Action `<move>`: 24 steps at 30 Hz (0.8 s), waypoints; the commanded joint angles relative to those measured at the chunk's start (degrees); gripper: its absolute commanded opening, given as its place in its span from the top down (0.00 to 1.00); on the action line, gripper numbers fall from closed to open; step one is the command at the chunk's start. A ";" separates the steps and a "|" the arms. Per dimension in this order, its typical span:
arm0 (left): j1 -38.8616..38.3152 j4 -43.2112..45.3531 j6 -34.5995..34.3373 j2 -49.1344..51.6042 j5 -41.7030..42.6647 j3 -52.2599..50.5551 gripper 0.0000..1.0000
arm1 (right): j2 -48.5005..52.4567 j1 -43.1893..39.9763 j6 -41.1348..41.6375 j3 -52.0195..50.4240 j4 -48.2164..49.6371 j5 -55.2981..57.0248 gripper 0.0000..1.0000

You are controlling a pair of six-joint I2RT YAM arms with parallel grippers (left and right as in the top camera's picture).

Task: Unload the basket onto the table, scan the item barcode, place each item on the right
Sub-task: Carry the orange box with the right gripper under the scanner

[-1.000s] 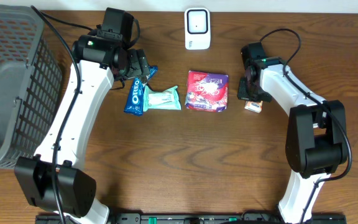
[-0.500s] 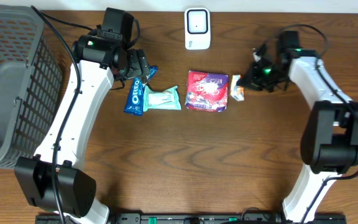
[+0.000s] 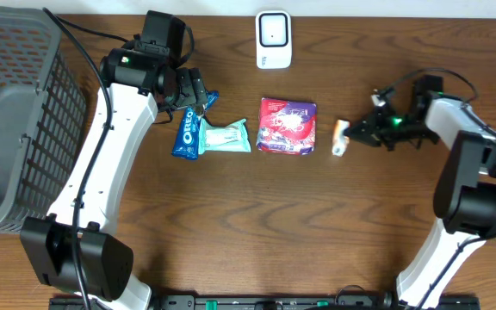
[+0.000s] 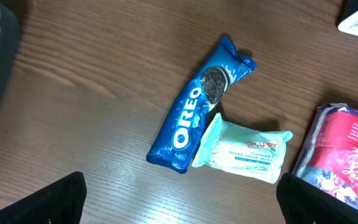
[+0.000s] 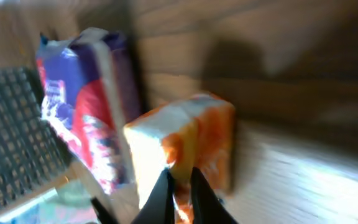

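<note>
Overhead view: we see the orange packet (image 3: 340, 138) just right of the red bag (image 3: 288, 126).
Right claw (image 5: 179, 183): pinched shut on this packet's edge.
Left claw (image 3: 198, 100): wide open, empty, over the cookie pack (image 4: 199, 106).

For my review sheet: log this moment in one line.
left gripper open above cookie pack | right gripper shut on orange packet | packet not yet at scanner

OREO on blue cookie pack (image 4: 196, 118); HAPPY on mint pack (image 4: 244, 149)
</note>
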 commanded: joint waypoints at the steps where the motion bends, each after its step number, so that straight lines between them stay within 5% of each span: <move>1: 0.07 -0.31 0.11 0.33 -0.52 0.31 0.02 | 0.17 -3.17 -1.60 1.64 -2.03 7.85 0.90; 4: 0.07 -0.31 0.11 0.33 -0.52 0.31 0.02 | 0.17 -4.61 -2.56 3.54 -5.55 11.85 0.79; 12: 0.07 -0.31 0.11 0.33 -0.52 0.31 0.02 | 0.17 -4.72 -3.63 9.94 -14.27 15.82 0.75; 24: 0.07 -0.31 0.11 0.33 -0.52 0.31 0.02 | 0.20 1.27 -6.58 8.48 -13.27 13.86 0.61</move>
